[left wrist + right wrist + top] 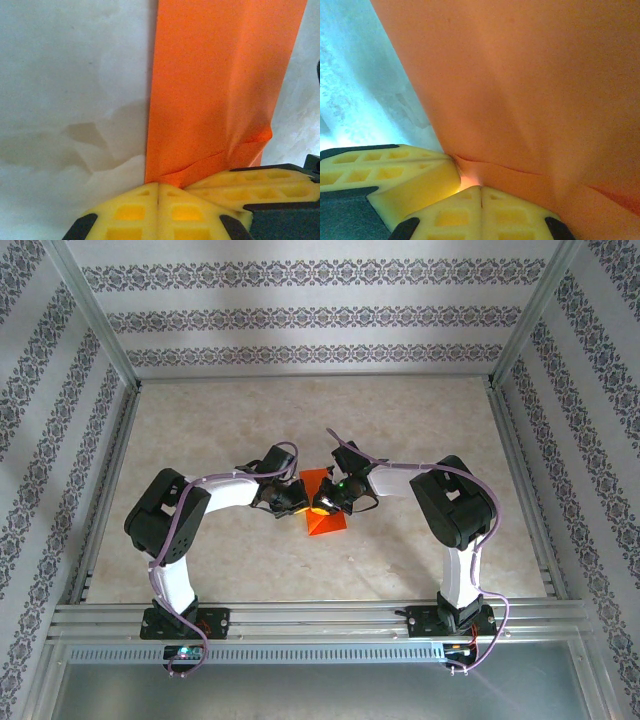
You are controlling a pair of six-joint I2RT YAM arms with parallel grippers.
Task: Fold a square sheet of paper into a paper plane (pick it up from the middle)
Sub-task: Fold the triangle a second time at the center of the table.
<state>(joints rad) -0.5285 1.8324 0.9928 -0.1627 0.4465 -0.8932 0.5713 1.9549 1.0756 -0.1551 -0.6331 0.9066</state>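
At the near edge of the worktop (200,570) the two arms rise from their bases and bend inward, meeting near its middle. There the left arm's fingers (130,210) are pressed together, their yellow pads pinching the left side of the sheet of paper (220,90). Just to their right, almost touching them, the right arm's fingers (260,182) grip the middle of the sheet. In the right wrist view those right fingers sit closed at the bottom of the picture, tips against the paper, with the left pair lying just beside them on the left. The bright orange-red sheet has a small wrinkle where it leaves the two pinches, and from there it stretches away from both cameras as a smooth, plain surface with a straight left border. From above, the paper shows between and just in front of the two wrists, part of it hidden under them; whether its lower part rests on the worktop cannot be told. Beyond it lies pale marbled surface, then metal frame posts (95,310) and patterned striped walls (320,315).
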